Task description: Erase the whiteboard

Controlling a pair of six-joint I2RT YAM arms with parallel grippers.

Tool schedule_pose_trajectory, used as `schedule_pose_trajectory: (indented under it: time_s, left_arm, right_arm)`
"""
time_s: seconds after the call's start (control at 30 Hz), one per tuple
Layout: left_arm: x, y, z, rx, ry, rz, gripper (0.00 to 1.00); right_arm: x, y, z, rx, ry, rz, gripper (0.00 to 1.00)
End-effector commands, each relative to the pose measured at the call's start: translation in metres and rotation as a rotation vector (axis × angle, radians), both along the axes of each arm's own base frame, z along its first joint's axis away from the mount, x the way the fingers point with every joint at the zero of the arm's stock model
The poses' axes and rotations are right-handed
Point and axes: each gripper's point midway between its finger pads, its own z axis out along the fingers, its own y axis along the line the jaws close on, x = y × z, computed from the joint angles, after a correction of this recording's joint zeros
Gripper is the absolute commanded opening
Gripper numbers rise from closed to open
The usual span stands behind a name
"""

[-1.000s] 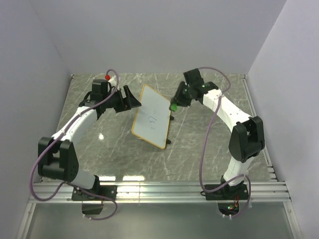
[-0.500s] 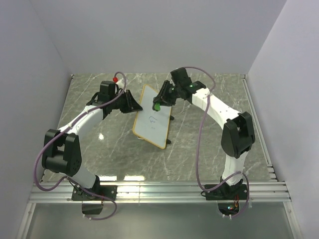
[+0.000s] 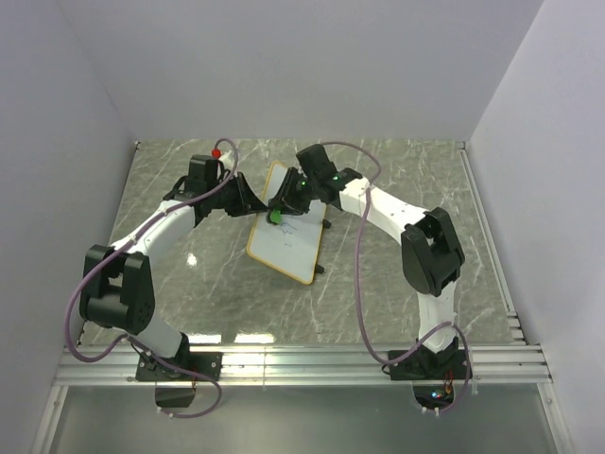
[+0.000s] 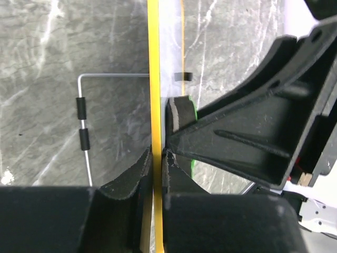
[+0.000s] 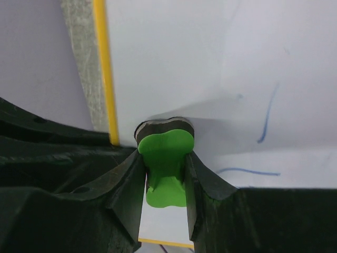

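A grey, marble-veined table (image 3: 397,274) boxed in by pale, bare walls (image 3: 302,66). Near the table's middle, a little toward the far side, the whiteboard (image 3: 288,241) stands tilted on edge between my two arms, its white face turned toward my right arm.

My left gripper (image 4: 154,158) has its jaws clamped on the board's yellow-tan frame (image 4: 153,63), one finger on each side of the left long edge. The overhead camera shows the grip near the middle of that edge. From my left wrist, a thin wire stand (image 4: 84,105) with two black sleeves shows against the marble on the board's back side.

My right gripper (image 5: 165,174) reaches in from the face side, its jaws pinching a green eraser (image 5: 166,153) by its flanks. The eraser's dark felt pad (image 5: 163,126) is pressed against the white surface just beside the frame, in the same left part of the board that my left gripper is holding. The two grippers sit close together, with the board between them.

Blue pen strokes (image 5: 268,113) mark the board to the right of the eraser in my right wrist's view: a short upright stroke and a longer, flatter line below it. The pad is near them but not touching. From overhead the marks are faint, around the middle of the board.

Small black feet (image 3: 326,224) show at the board's right edge. Purplish cables (image 3: 371,284) loop along both arms, and a metal rail (image 3: 312,359) runs across the near edge where my bases are bolted.
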Motion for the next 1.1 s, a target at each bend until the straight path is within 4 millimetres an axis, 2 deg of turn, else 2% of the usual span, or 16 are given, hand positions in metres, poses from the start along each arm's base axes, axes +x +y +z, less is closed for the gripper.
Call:
schedule_pose_trajectory:
  time_s: [0.0,0.07,0.13,0.17,0.23,0.27,0.37,0.47,0.53,0.6,0.7,0.73,0.8,0.83,0.97,1.07]
  left_arm:
    - [0.0,-0.003,-0.006,0.037,-0.022,-0.035,0.0]
    - [0.001,-0.001,-0.006,0.049,-0.021,-0.034,0.0]
    - [0.002,-0.001,-0.005,0.056,-0.026,-0.037,0.0]
    - [0.001,0.0,-0.005,0.061,-0.023,-0.039,0.0]
    - [0.002,0.0,-0.004,0.065,-0.028,-0.043,0.0]
    - [0.002,0.0,-0.002,0.065,-0.034,-0.042,0.0]
    - [0.001,-0.001,-0.001,0.064,-0.034,-0.052,0.0]
    - [0.003,-0.001,-0.001,0.067,-0.034,-0.054,0.0]
    - [0.003,-0.001,-0.001,0.071,-0.037,-0.058,0.0]
    - [0.003,-0.001,-0.001,0.072,-0.036,-0.06,0.0]
    - [0.002,0.0,-0.005,0.074,-0.03,-0.058,0.0]
    - [0.001,0.0,-0.006,0.073,-0.03,-0.059,0.0]
    - [0.0,0.0,-0.008,0.073,-0.024,-0.057,0.0]
    - [0.0,-0.001,-0.009,0.073,-0.021,-0.061,0.0]
    - [0.0,-0.002,-0.009,0.073,-0.022,-0.062,0.0]
    - [-0.001,-0.002,-0.007,0.076,-0.024,-0.058,0.0]
  right_arm:
    - [-0.032,0.013,-0.019,0.01,0.038,0.047,0.0]
    - [-0.045,-0.002,-0.044,-0.037,0.073,0.037,0.0]
    - [-0.054,-0.014,-0.057,-0.075,0.08,0.028,0.0]
    - [-0.064,-0.029,-0.08,-0.131,0.109,0.015,0.0]
    - [-0.075,-0.041,-0.094,-0.162,0.124,0.015,0.0]
    - [-0.088,-0.053,-0.112,-0.195,0.16,0.01,0.0]
    - [-0.105,-0.068,-0.135,-0.233,0.2,0.005,0.0]
    - [-0.116,-0.068,-0.14,-0.237,0.213,0.016,0.0]
    - [-0.113,-0.064,-0.137,-0.239,0.203,0.017,0.0]
    - [-0.101,-0.051,-0.12,-0.212,0.183,0.014,0.0]
    - [-0.071,-0.023,-0.078,-0.111,0.146,-0.01,0.0]
    - [-0.051,-0.004,-0.049,-0.06,0.096,-0.013,0.0]
    - [-0.036,0.01,-0.024,-0.029,0.08,-0.017,0.0]
    - [-0.02,0.025,0.001,0.014,0.04,-0.019,0.0]
    - [-0.004,0.044,0.031,0.059,0.015,-0.025,0.0]
    - [-0.008,0.042,0.022,0.05,0.026,-0.027,0.0]
